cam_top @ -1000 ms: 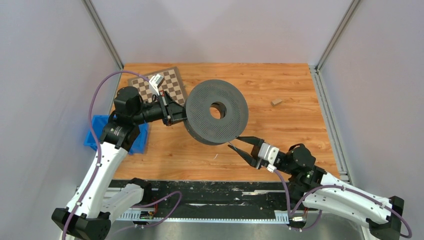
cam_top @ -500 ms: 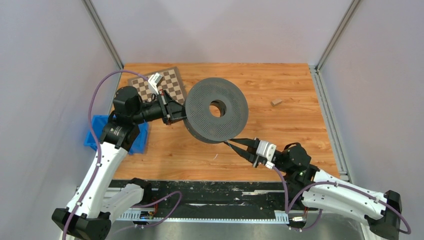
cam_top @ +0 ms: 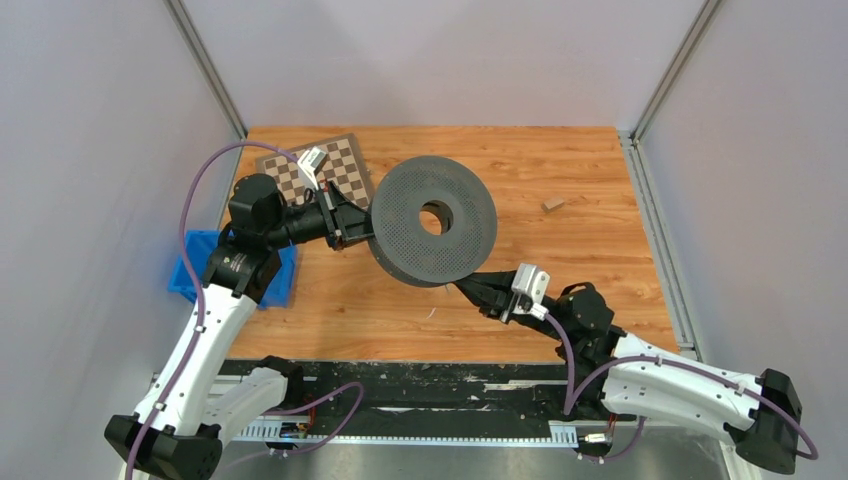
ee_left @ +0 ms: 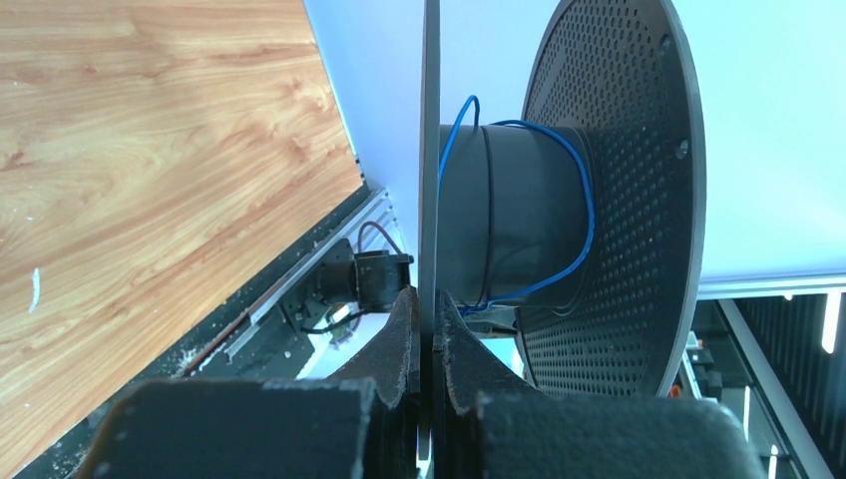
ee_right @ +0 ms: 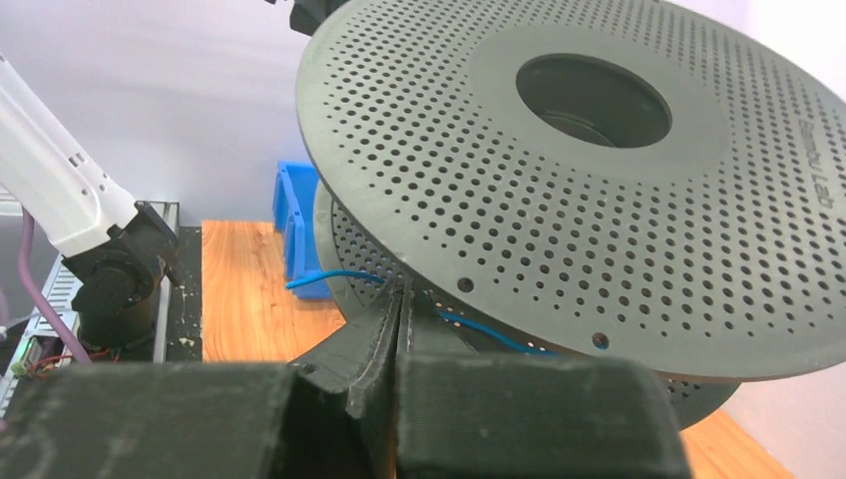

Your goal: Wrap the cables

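Since one second ago, your right gripper (cam_top: pixel 468 287) has closed in under the spool (cam_top: pixel 432 220), jaws pinched on the blue cable (ee_right: pixel 319 276) at its tips, between the discs. Your left gripper (ee_left: pixel 427 311) clamps one disc's rim. Winding looks underway; next, lead cable round the hub (ee_left: pixel 499 210), taut.

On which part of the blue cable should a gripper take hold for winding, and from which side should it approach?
Grip the slack stretch of the blue cable that hangs off the hub, between the two discs of the spool. Come in from the open rim with the fingers edge-on, because the discs cover both faces. The right gripper seems shut on it there.
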